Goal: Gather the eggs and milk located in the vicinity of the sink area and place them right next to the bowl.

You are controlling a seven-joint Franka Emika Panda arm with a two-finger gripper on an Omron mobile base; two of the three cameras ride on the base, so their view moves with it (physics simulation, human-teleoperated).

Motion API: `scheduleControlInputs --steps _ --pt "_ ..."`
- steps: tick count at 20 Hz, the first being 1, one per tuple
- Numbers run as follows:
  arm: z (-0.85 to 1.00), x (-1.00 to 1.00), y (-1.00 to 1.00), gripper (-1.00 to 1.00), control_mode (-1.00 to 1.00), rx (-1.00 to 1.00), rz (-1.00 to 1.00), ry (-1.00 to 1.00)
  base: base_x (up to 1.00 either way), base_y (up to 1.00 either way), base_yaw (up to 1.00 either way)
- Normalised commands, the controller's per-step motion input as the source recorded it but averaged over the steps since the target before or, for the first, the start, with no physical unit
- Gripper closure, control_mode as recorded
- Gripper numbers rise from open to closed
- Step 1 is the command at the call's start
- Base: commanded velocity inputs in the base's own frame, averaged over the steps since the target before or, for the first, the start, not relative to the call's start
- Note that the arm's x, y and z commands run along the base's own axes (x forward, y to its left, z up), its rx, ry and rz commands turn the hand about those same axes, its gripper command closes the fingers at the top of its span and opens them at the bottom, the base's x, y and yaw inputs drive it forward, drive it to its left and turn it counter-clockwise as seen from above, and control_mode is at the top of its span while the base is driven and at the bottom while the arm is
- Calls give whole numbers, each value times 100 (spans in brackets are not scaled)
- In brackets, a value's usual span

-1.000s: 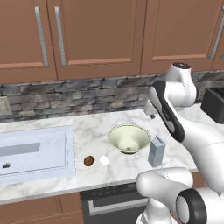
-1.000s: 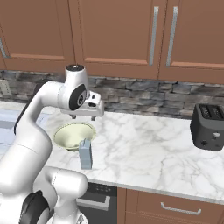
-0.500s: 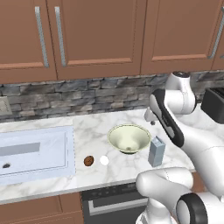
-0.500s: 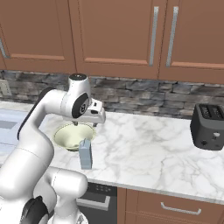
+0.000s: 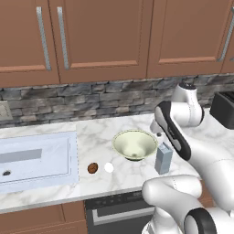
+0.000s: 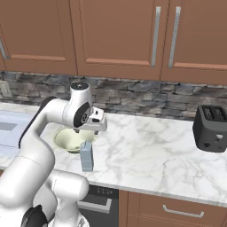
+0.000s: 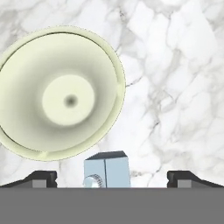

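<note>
Starting at the left of the left base view: pale bluish-white rectangular sink [image 5: 36, 160] set into the white marble surface [image 5: 96, 137], small dark drain speck low in it. Right of the sink rim, near frame centre-bottom, speckled brown egg [image 5: 93, 167] and plain white egg [image 5: 109, 167] side by side, just apart, both on the surface. Next right, round pale cream-green bowl [image 5: 135, 145], upright. Small grey-blue gabled milk carton [image 5: 163, 158] stands upright just beside the bowl's right rim. White arm bends over bowl and carton at right of frame. Black toaster [image 5: 224, 109] at far right edge. Hand view: fingers [image 7: 112, 179] spread wide, released, tips at bottom corners, milk carton top between them, not touched; bowl at upper left.
</note>
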Motion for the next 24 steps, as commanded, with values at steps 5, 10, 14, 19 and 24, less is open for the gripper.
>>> scheduleControlInputs --steps 5,10,14,19,24 --pt "-21 0 0 -100 -100 0 0 0 0 0 0" --pt "-24 0 0 -100 -100 0 0 1 0 0 0" --pt "-22 0 0 -100 -100 0 0 1 0 0 0" --pt "-19 0 0 -100 -100 0 0 2 0 0 0" --pt "-12 0 0 -100 -100 0 0 0 0 0 0"
